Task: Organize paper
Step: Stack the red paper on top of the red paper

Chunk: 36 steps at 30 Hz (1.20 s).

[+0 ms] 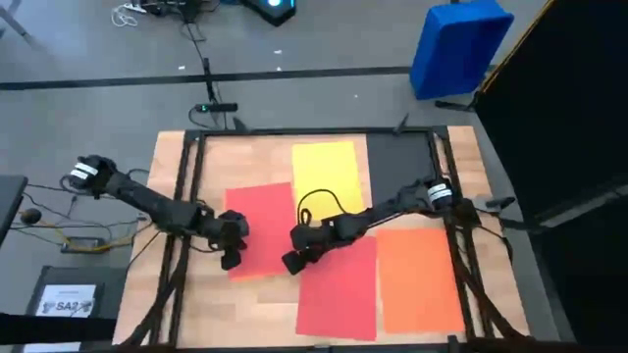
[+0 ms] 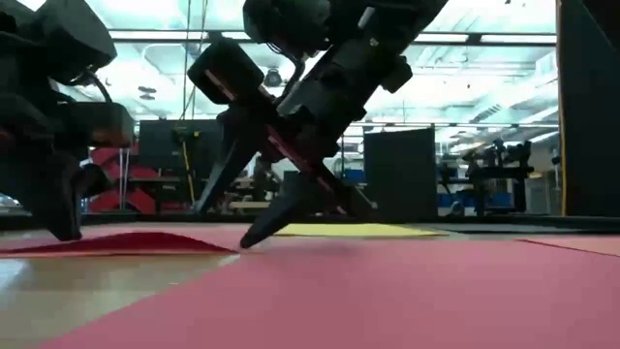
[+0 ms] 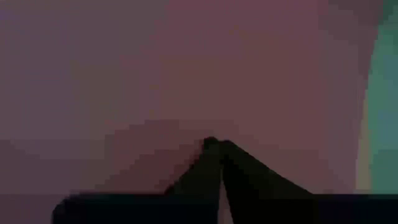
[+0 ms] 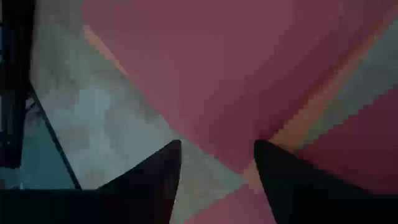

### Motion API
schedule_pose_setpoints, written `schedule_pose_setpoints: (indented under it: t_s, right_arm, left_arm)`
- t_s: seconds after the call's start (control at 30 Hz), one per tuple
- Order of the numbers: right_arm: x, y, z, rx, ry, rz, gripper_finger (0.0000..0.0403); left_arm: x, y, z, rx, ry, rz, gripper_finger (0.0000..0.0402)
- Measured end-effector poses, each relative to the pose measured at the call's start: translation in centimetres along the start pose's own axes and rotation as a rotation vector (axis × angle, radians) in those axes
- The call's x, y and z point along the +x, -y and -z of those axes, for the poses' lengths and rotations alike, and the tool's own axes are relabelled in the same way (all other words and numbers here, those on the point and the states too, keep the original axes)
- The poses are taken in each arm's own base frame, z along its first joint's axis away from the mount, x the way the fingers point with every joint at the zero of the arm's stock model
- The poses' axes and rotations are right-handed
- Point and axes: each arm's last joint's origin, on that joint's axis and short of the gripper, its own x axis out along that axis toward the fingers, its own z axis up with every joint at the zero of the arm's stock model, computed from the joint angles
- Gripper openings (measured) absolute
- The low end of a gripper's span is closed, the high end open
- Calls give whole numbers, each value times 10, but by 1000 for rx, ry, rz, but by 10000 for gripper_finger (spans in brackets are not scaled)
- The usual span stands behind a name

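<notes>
Right tool (image 1: 294, 257): fingers spread, tips lowered to the counter (image 1: 265, 162) at the right edge of the left-hand red rectangular paper sheet (image 1: 263, 227), close to the corner of the second, nearer red sheet (image 1: 339, 286). Nothing pinched between the fingers; in the right wrist view (image 4: 214, 165), both red sheets and a strip of bare wood visible just beyond the spread tips. In the low view, fingertips (image 2: 254, 237) at the counter surface.

Left tool (image 1: 232, 257): fingers pressed together, set at the left near part of the left-hand red sheet. Fingertips (image 3: 214, 144) against red paper in the left wrist view; whether the sheet is pinched cannot be told. Near edge of that sheet (image 2: 126, 242) humped slightly off the counter in the low view, beside the left tool (image 2: 63, 228).

Paper layout on the light wooden counter:
- Yellow thin rectangular sheet (image 1: 327, 176): far centre.
- Dark grey sheet (image 1: 400, 162): far right, just beside the yellow sheet.
- Orange sheet (image 1: 420, 279): near right, just beside the second red sheet.
- Two red sheets: centre, left-hand one farther, second one nearer and to its right.

Blue plastic bin (image 1: 459, 44): on the floor beyond the far right corner of the counter.
</notes>
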Motion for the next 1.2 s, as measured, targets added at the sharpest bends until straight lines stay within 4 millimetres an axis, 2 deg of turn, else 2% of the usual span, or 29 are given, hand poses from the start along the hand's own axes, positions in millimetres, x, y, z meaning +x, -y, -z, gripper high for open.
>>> schedule_pose_setpoints:
  t_s: [0.93, 1.2]
  right_arm:
    - [0, 4, 0, 5, 21, 51, 185]
    - [0, 1, -3, 1, 42, 11, 185]
  left_arm:
    - [1, 1, -2, -1, 23, 22, 0]
    - [1, 2, -2, -1, 29, 26, 0]
